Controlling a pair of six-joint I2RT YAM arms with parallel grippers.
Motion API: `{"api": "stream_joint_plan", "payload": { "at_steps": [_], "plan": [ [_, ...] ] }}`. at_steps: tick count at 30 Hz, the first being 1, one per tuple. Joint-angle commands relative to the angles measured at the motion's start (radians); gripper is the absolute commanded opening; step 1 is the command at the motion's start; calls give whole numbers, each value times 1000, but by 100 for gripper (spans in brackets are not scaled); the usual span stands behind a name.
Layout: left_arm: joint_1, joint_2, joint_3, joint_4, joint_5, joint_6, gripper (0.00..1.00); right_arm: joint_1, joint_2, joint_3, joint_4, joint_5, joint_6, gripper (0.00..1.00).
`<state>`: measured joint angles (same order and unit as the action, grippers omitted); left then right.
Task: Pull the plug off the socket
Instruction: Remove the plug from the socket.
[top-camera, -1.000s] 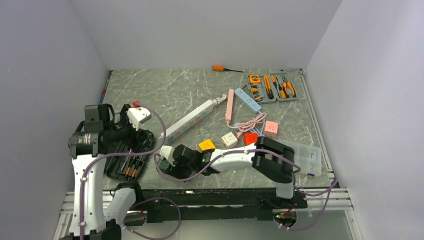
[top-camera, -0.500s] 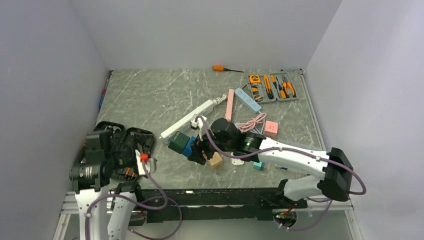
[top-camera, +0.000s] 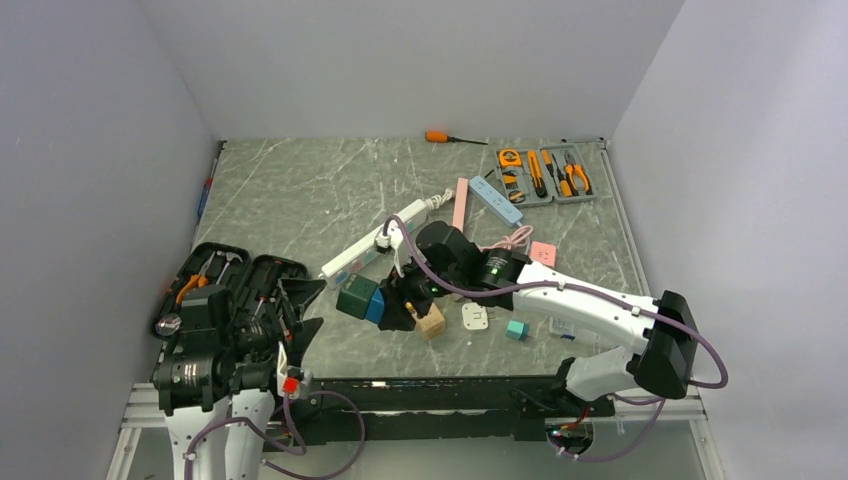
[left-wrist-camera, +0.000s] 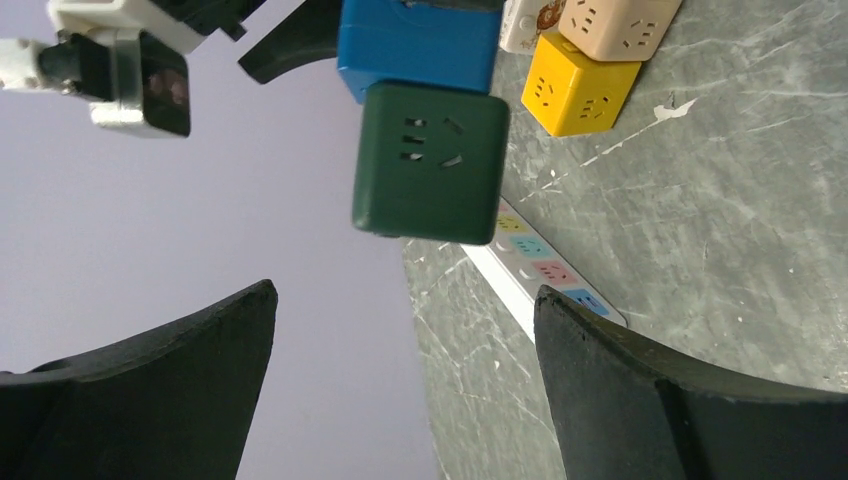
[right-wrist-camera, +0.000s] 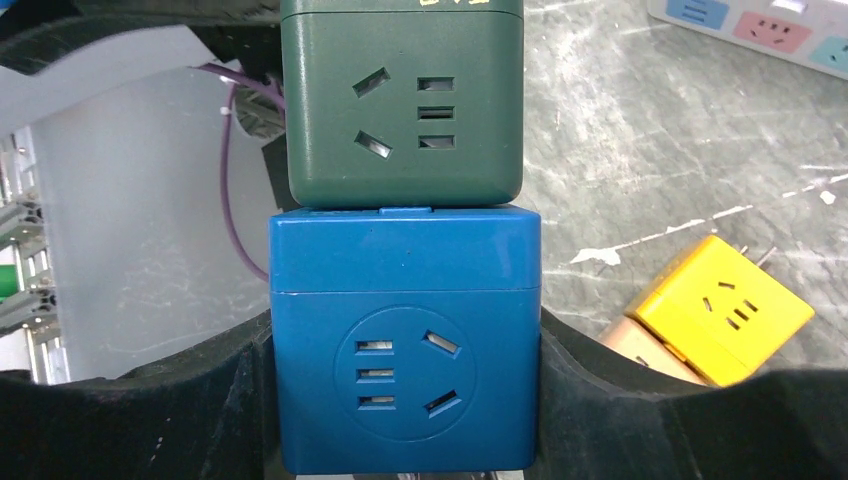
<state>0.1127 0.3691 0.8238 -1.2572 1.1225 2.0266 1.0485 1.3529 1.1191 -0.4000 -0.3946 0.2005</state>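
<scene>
A dark green cube plug (right-wrist-camera: 403, 100) is joined to a blue cube socket (right-wrist-camera: 405, 340). My right gripper (right-wrist-camera: 405, 345) is shut on the blue cube, one finger (right-wrist-camera: 200, 400) pressed on each side. In the top view the pair is near the table's front middle, the green cube (top-camera: 356, 296) to the left and the blue cube (top-camera: 377, 306) in the right gripper (top-camera: 395, 305). My left gripper (top-camera: 300, 315) is open and empty just left of the green cube (left-wrist-camera: 430, 163), apart from it. The left gripper's (left-wrist-camera: 405, 295) jaws stand wide apart.
An open black tool case (top-camera: 240, 285) lies at the front left. A white power strip (top-camera: 370, 250), pink strip (top-camera: 460, 205) and blue strip (top-camera: 497, 198) lie mid-table. A beige cube (top-camera: 432, 322), a white plug (top-camera: 475, 316), a teal cube (top-camera: 516, 329), a pink cube (top-camera: 541, 257) and a tool tray (top-camera: 540, 175) lie to the right.
The right arm rose from low over the table and now holds the joined cubes. The left arm turned at about the same height, its open gripper now facing the green cube.
</scene>
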Motion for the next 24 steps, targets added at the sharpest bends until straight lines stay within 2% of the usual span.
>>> {"api": "stream_joint_plan", "payload": {
  "at_steps": [1, 12, 20, 24],
  "plan": [
    [2, -6, -43, 46, 74, 402, 99, -3, 8, 93, 45, -61, 34, 0],
    [1, 29, -81, 196, 104, 383, 99, 19, 146, 242, 62, -81, 67, 0],
    [-8, 73, -76, 128, 32, 434, 99, 63, 232, 346, 37, -69, 56, 0],
    [-9, 89, -87, 151, -17, 413, 93, 68, 227, 342, 21, -51, 50, 0]
  ]
}}
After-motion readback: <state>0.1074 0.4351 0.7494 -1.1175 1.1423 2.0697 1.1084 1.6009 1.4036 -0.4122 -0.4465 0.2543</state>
